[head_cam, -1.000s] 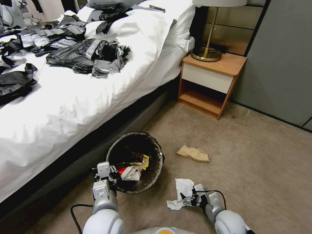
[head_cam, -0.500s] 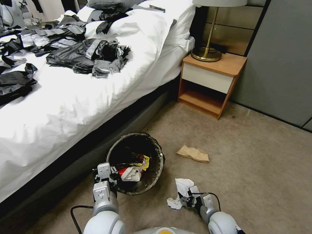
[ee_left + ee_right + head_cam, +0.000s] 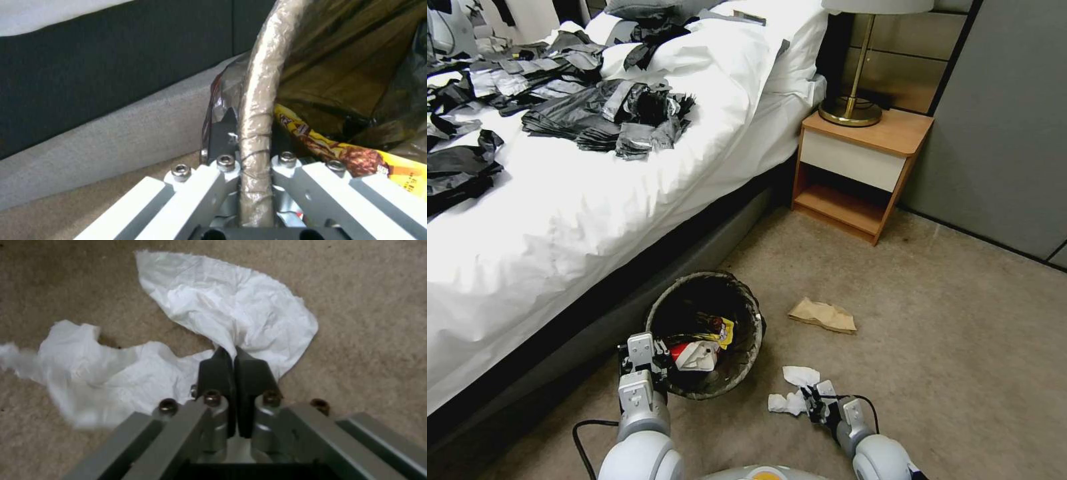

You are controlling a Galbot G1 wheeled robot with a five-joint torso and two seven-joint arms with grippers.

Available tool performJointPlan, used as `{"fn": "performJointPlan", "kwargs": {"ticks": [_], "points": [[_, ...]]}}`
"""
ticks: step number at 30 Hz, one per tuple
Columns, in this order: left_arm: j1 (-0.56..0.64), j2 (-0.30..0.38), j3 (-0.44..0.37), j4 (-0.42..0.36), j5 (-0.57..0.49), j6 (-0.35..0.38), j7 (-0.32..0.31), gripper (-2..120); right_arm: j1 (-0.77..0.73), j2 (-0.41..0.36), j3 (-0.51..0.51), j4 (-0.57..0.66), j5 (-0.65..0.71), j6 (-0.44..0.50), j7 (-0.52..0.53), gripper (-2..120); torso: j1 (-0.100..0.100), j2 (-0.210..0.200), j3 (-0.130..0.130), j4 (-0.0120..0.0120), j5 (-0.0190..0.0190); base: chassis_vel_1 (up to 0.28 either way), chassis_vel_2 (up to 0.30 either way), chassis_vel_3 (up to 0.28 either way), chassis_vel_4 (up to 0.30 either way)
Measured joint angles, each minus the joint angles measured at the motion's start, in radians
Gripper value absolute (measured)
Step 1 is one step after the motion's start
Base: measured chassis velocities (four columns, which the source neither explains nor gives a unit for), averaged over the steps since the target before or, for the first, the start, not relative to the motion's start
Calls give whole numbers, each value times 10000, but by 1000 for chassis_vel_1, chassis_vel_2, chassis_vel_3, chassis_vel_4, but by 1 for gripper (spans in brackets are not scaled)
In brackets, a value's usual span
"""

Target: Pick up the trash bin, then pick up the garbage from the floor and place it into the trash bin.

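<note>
Tissue (image 3: 222, 306) is pinched between the black pads of the right gripper (image 3: 233, 355), whose jaws are pressed nearly together on a gathered fold near the sheet's middle; one lobe fans out beyond the fingertips and a second, crumpled lobe trails off to the side, both lying on the carpet (image 3: 365, 290). From the head view the right gripper (image 3: 812, 398) sits low over the floor with the white tissue (image 3: 790, 393) at its tip, toward the robot's left. The trash bin (image 3: 707, 333) lies that same way, up and to the left of the right gripper and close by, so the carry would be a short lift and swing leftward over the rim. Left gripper (image 3: 657, 360) is clamped on the near rim of the bin; in its wrist view the liner-wrapped rim (image 3: 256, 133) curves up between the closed fingers, and a yellow snack wrapper (image 3: 356, 156) rests inside against the dark liner. A red-and-white wrapper (image 3: 694, 353) also lies in the bin. Farther out, a tan paper bag (image 3: 822, 315) sits on the carpet beyond the tissue, nearer the right arm than the left.
</note>
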Motion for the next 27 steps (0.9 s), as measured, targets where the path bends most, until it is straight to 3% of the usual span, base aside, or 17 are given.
{"fn": "performJointPlan", "kwargs": {"ticks": [8,15,19,24,27], "points": [[-23,5,1,20,-9,0,-1,0,-24,-9,156,50,-182,339,41,0,0,0,0,0,0,0,0,0,0],[9,50,-43,21,-25,0,-2,0,-286,-99,684,989,-313,1348,723,0,0,0,0,-2,0,0,0,0,0],[-4,53,-41,36,-30,1,-2,0,-335,-126,1230,2147,-257,2265,1095,0,0,0,0,-1,-1,0,0,0,0],[-42,38,25,185,-30,7,-1,0,28,-2,1757,3944,-36,4456,707,0,1,0,0,0,0,0,0,0,0],[-67,33,33,267,-28,8,-1,0,137,7,1777,4794,65,4818,377,0,0,0,0,2,-3,0,0,0,0]]}}
